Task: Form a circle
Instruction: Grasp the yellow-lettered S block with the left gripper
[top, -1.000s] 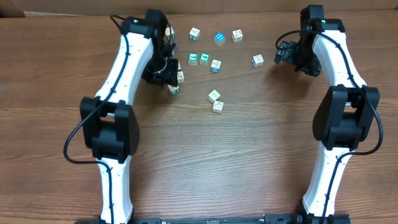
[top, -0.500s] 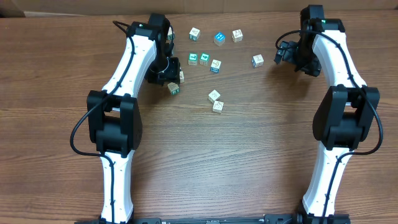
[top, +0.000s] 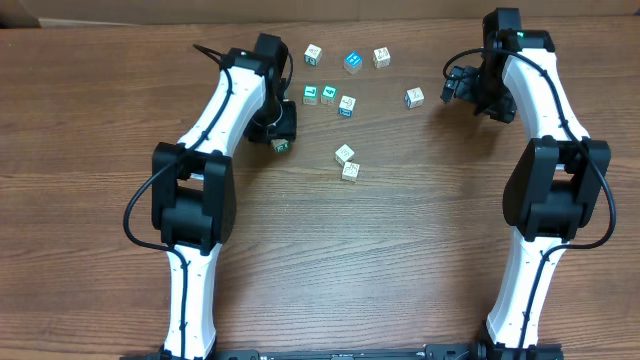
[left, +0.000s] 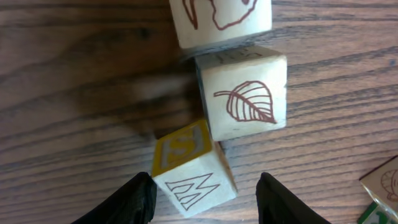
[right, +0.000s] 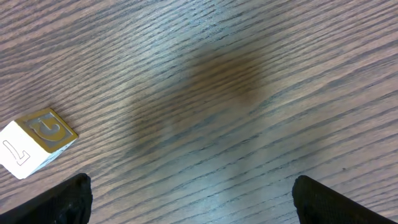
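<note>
On my left, the left gripper (top: 278, 128) sits low over the counter (top: 330, 260), toward the far left corner. In its wrist view the jaws are apart and not clamped. A cube with a yellow S face and an outlined M (left: 194, 171) lies between the fingertips (left: 142, 200), close to one finger with a gap at the other. A cube with a red leaf (left: 245, 99) touches its far corner, and a third cube with a red drawing (left: 221, 17) butts against the leaf cube beyond it. Overhead, a green-faced cube (top: 281, 145) lies just on the near side of this gripper.

The letter cubes (top: 329, 95) lie loose across the far middle of the counter, between the two arms. Three stand in a short row, and a touching pair (top: 347, 162) lies nearer to me. By the far edge a whitish cube (top: 313, 53) and another (top: 381, 57) flank a blue cube (top: 352, 61). One cube (top: 414, 97) lies alone further right.

The right gripper (top: 452, 85) hangs just beside that lone cube, toward the far right corner. Its fingers (right: 69, 198) are spread wide over bare wood. In its wrist view a gold-faced cube (right: 37, 140) lies off to one side, clear of them.
</note>
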